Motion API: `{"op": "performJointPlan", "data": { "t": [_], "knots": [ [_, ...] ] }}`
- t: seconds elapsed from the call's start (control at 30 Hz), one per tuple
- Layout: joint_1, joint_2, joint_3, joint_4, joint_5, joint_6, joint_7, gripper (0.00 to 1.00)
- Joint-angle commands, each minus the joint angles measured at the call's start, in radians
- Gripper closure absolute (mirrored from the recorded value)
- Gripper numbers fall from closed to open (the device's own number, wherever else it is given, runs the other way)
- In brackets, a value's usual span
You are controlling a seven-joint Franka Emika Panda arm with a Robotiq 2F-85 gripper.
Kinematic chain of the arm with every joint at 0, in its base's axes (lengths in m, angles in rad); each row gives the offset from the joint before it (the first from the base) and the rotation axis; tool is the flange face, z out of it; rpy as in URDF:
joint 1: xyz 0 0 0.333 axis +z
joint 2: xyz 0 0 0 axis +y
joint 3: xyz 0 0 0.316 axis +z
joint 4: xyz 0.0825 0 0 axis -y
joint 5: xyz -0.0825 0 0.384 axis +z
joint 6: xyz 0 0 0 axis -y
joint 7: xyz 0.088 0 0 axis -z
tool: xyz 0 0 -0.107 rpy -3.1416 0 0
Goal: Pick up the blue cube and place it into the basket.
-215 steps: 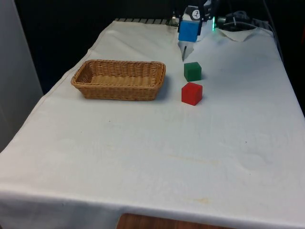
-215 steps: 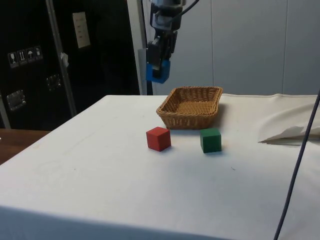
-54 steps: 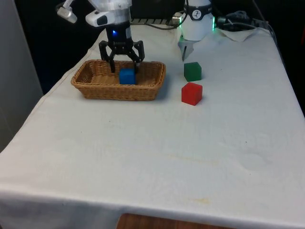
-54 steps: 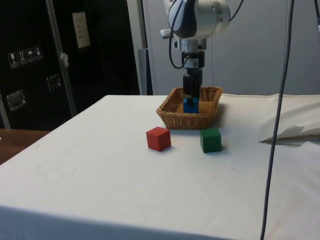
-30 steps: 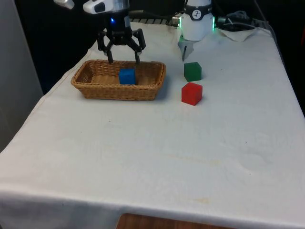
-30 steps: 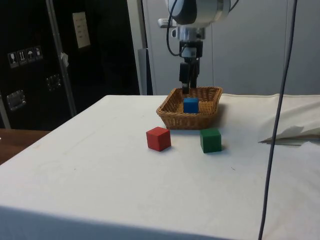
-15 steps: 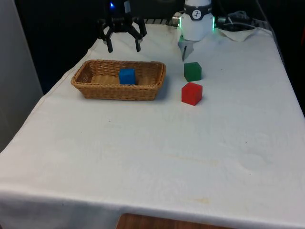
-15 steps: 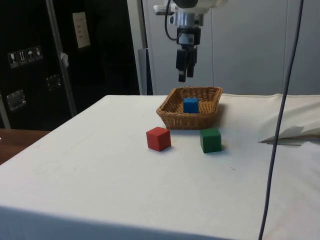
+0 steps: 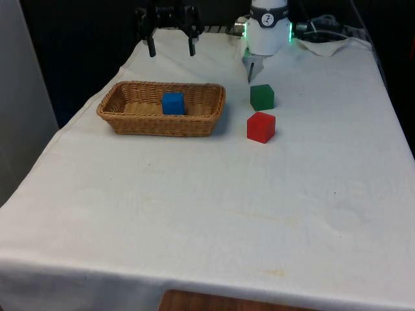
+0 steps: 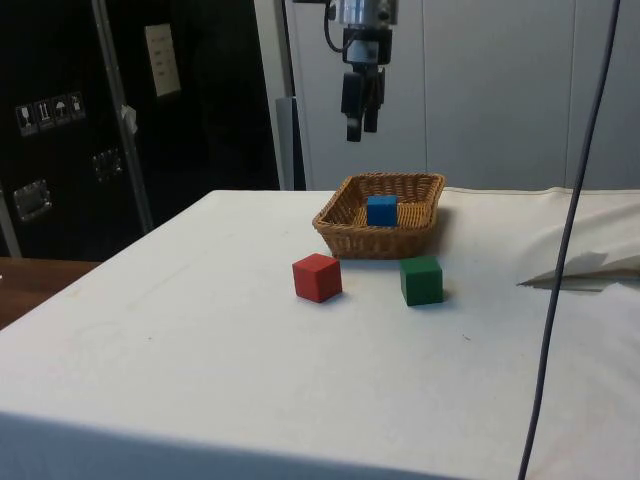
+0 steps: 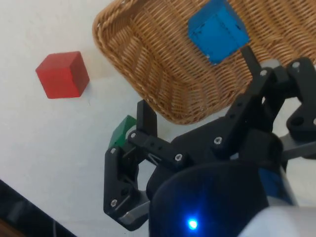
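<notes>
The blue cube point(image 9: 173, 103) lies inside the wicker basket point(image 9: 123, 120), resting on its woven floor; it also shows as the blue cube point(image 10: 381, 210) in the basket point(image 10: 345, 240) and as the blue cube point(image 11: 217, 32) in the basket point(image 11: 148, 64). My gripper point(image 9: 172, 49) hangs open and empty well above the basket's far side. From the side, the gripper point(image 10: 357, 128) is high over the basket's rim. In the wrist view the gripper point(image 11: 195, 81) has its fingers spread wide with nothing between them.
A green cube point(image 9: 262, 96) and a red cube point(image 9: 260, 126) sit on the cloth to the front view's right of the basket. The red cube point(image 10: 317, 277) and green cube point(image 10: 421, 279) stand in front of the basket in the side view. The robot's base point(image 9: 267, 29) is behind them.
The open gripper has risen steadily away from the basket, leaving the blue cube lying inside. The red and green cubes and basket have not moved.
</notes>
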Motion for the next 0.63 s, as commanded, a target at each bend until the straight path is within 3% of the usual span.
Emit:
{"op": "performJointPlan", "data": {
  "t": [0.0,0.03,0.07,0.3,0.33,0.37,0.57,0.6],
  "knots": [
    [0.003,-0.001,0.003,0.009,-0.032,-0.012,0.031,0.0],
    [0.001,-0.003,0.003,0.002,-0.007,-0.002,0.008,0.0],
    [0.003,-0.005,0.011,0.014,-0.046,-0.02,0.047,0.0],
    [0.004,-0.018,0.039,0.033,-0.105,-0.048,0.109,0.0],
    [0.002,-0.018,0.04,0.029,-0.08,-0.04,0.087,0.0],
    [0.004,-0.019,0.043,0.034,-0.112,-0.051,0.117,0.0],
    [0.004,-0.026,0.072,0.045,-0.16,-0.069,0.173,0.0],
    [0.002,-0.028,0.073,0.042,-0.141,-0.062,0.156,0.0]
  ]
}}
